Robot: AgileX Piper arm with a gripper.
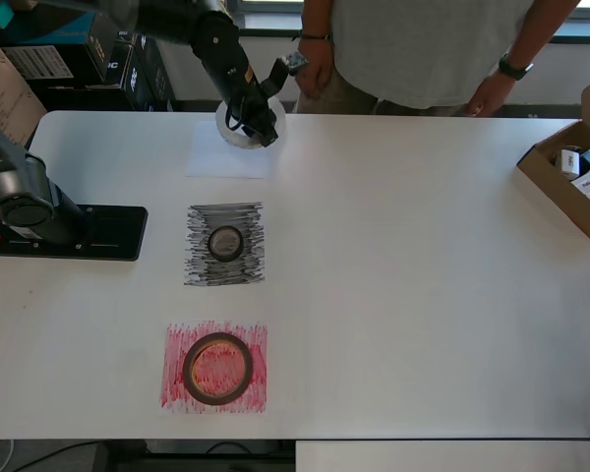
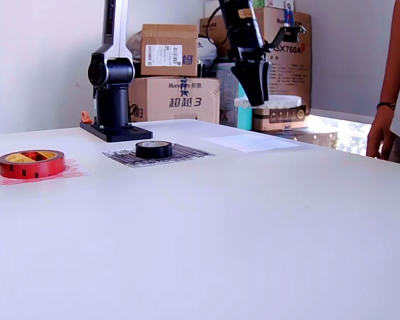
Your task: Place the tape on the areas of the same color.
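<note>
In the overhead view, the gripper (image 1: 261, 123) is hanging over the far edge of the table (image 1: 423, 295), its fingers closing around the white roll (image 1: 238, 126), which is sitting partly over the far end of a blank white sheet (image 1: 226, 157). Nearer, the black roll (image 1: 225, 242) is lying inside the black patch (image 1: 224, 244), and nearest, the red roll (image 1: 217, 368) is lying inside the red patch (image 1: 214, 366). The arm's base (image 1: 74, 232) is standing at the left, and an open box (image 1: 570, 182) is sitting at the right edge. A person (image 1: 423, 49) is standing at the far side.

In the exterior view, the gripper (image 2: 257, 83) is holding the white roll (image 2: 280, 102) raised above the table (image 2: 253, 233), well over the white sheet (image 2: 250, 143). The black roll (image 2: 153, 149) is resting on the black patch (image 2: 187, 153), and the red roll (image 2: 31, 163) is resting on the red patch (image 2: 67, 173) at the left
</note>
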